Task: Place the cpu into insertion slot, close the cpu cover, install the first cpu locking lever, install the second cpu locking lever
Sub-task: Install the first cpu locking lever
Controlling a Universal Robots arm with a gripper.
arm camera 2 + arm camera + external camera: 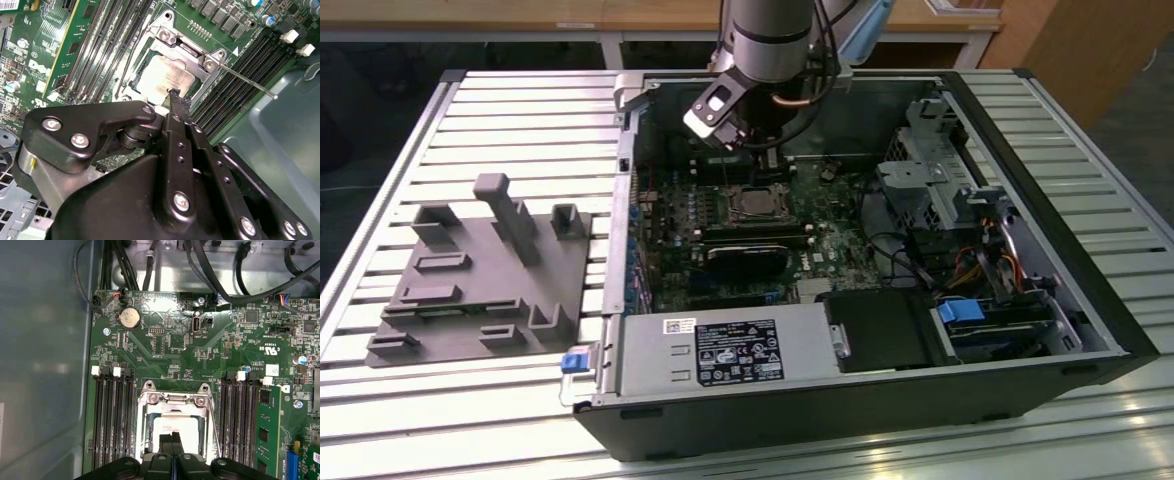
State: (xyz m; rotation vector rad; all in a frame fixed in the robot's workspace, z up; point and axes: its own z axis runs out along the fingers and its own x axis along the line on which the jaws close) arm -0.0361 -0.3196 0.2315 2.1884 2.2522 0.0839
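My gripper [765,158] hangs inside the open computer case, just above the insertion slot [758,203] on the green board. Both wrist views show its black fingers pressed together with nothing between them, the tips [175,96] [173,436] right over the cpu. The cpu [160,75] [172,424] lies in the slot with its silvery top up. The cpu cover [192,52] [172,399] lies flat as a metal frame around it. One thin metal locking lever [247,82] [214,420] juts out sideways over the memory slots.
Long black memory slots [112,420] [240,415] flank the socket. A black fan unit [747,262] sits close in front of it, a power supply [720,350] at the case front, and a drive cage with cables [934,180] on the exterior view's right. A grey fixture [480,270] lies on the slatted table.
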